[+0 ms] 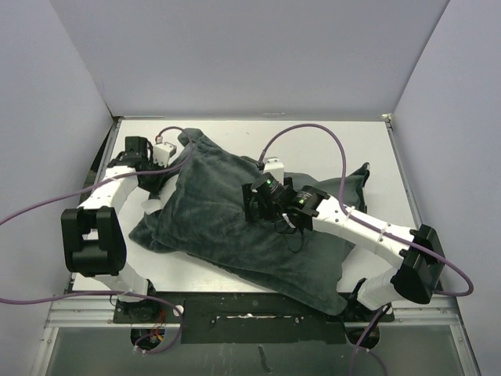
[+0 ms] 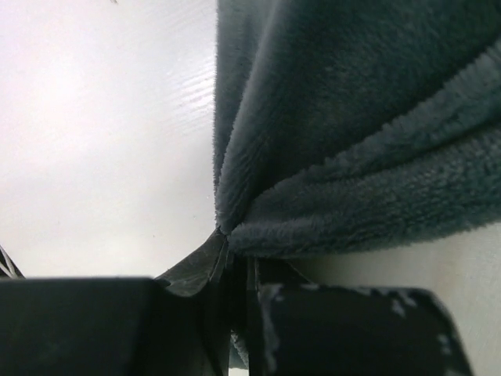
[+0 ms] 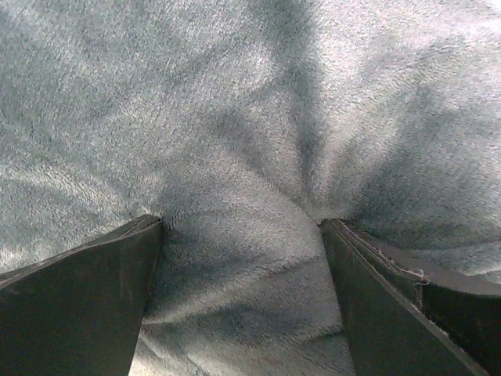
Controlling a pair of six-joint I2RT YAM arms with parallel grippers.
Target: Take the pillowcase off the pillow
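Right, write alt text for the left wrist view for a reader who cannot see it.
The left gripper is shut on a pinched fold of the dark fleece pillowcase, with white table beside it.

1. White table [image 1: 368, 149], smooth and flat, showing at 12 o'clock and 2 o'clock in the top view.
2. Same table [image 2: 102, 141] in the left wrist view, shiny and pale, from 9 to 11 o'clock.
3. Pale grey back wall [image 1: 250, 55] at 12 o'clock, standing along the far edge of the table.
4. Left side wall [image 1: 39, 141] at 9 o'clock, leaning outward in the top view.
5. Right side wall [image 1: 462, 117] at 3 o'clock, same pale colour.
6. Black plate [image 1: 235, 309] at 6 o'clock, lying flat along the near edge of the table.
7. Silver metal bar [image 1: 78, 315] at 7 o'clock, just beside the black plate.
8. Dull grey-green panel [image 1: 258, 356] at the very bottom, below the bar, at 6 o'clock.
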